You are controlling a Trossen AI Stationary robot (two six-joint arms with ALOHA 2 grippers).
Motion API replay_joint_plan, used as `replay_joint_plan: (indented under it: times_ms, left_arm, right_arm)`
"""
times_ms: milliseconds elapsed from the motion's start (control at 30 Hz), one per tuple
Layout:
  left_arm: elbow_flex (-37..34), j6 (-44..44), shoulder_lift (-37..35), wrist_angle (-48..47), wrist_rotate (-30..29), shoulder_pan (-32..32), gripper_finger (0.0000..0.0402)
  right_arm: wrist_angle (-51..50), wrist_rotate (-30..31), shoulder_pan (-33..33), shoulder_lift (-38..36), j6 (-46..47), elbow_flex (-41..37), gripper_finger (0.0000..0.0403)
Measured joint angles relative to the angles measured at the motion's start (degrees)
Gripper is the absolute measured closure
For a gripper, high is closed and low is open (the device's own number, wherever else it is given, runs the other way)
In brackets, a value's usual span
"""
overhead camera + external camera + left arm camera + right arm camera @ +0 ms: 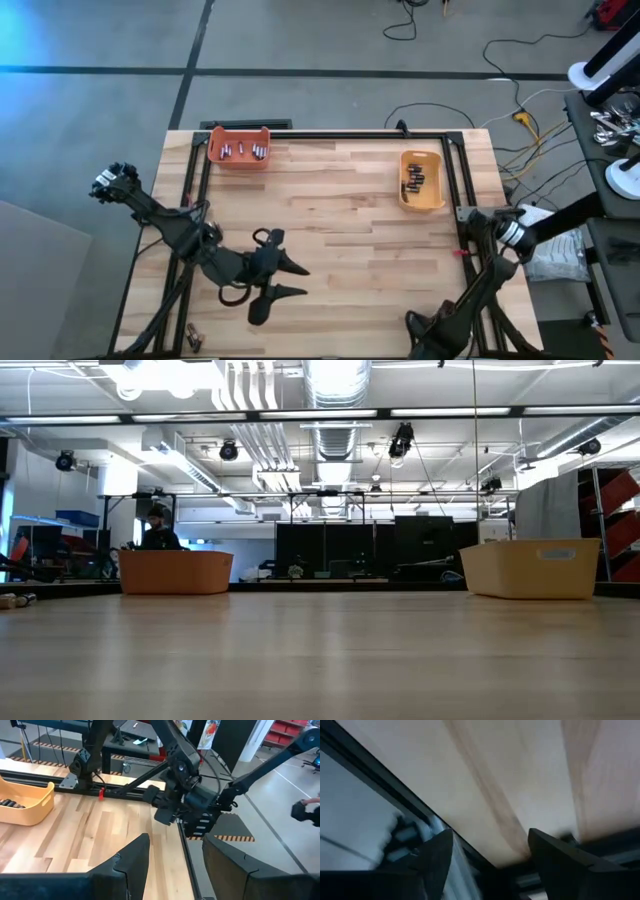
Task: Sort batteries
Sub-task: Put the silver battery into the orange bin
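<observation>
Near front edge, left gripper (290,279): fingers spread, empty, above the tabletop (340,215).
Right gripper (490,865): front right corner, fingers apart, empty.
Batteries (245,151): silvery ones in orange bin (239,160), back left.
Dark batteries (414,180): in yellow bin (436,190), back right.

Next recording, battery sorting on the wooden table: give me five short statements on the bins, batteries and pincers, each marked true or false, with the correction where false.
1. The orange bin holds silvery batteries. True.
2. The yellow bin is empty. False: dark batteries lie inside it.
3. The left pincer grips a battery. False: its fingers stand apart with nothing between them.
4. Two loose batteries lie near the table's near-left corner. True.
5. The right pincer hovers over the yellow bin. False: it sits at the table's near right edge.
</observation>
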Motion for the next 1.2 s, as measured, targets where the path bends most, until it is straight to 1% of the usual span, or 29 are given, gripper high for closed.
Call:
replay_joint_plan:
  times_ms: [67, 167, 367, 500, 600, 867, 1033, 1200]
  left_arm:
    - [0.0, -0.51, -0.04, 0.01, 0.1, -0.46, 0.0238]
    - [0.0, -0.58, -0.07, 0.01, 0.16, -1.17, 0.0238]
    - [0.0, -1.9, -0.07, 0.06, 0.16, -2.14, 0.0238]
    - [0.0, -2.08, -0.04, 0.06, 0.16, -2.9, 0.0238]
    - [0.0, -2.09, -0.04, 0.03, 0.18, -3.45, 0.0238]
    - [0.0, -3.33, -0.04, -0.18, 0.18, -5.42, 0.0238]
    - [0.0, -3.61, -0.01, -1.08, 0.16, -7.22, 0.0238]
    - [0.0, -4.06, 0.0, -1.04, -0.26, -8.13, 0.0238]
  right_arm:
    - [-3.45, -3.38, 0.0, 0.71, -2.88, -0.09, 0.013]
    - [-8.57, -4.49, -0.4, 0.84, -4.55, -0.17, 0.011]
    - [-9.59, -6.34, -1.53, 0.3, -7.69, -1.48, 0.0069]
    - [-9.6, -7.53, -1.22, 0.3, -11.38, -3.41, 0.0055]
    - [-9.34, -8.0, -1.3, 0.3, -13.31, -4.91, 0.0055]
    - [-5.07, -13.44, -1.68, 0.3, -16.62, -9.23, 0.007]
    - [-0.82, -16.64, -1.7, 0.3, -16.63, -11.67, 0.0078]
    - [5.06, -17.57, -1.68, 0.3, -13.97, -14.5, 0.0088]
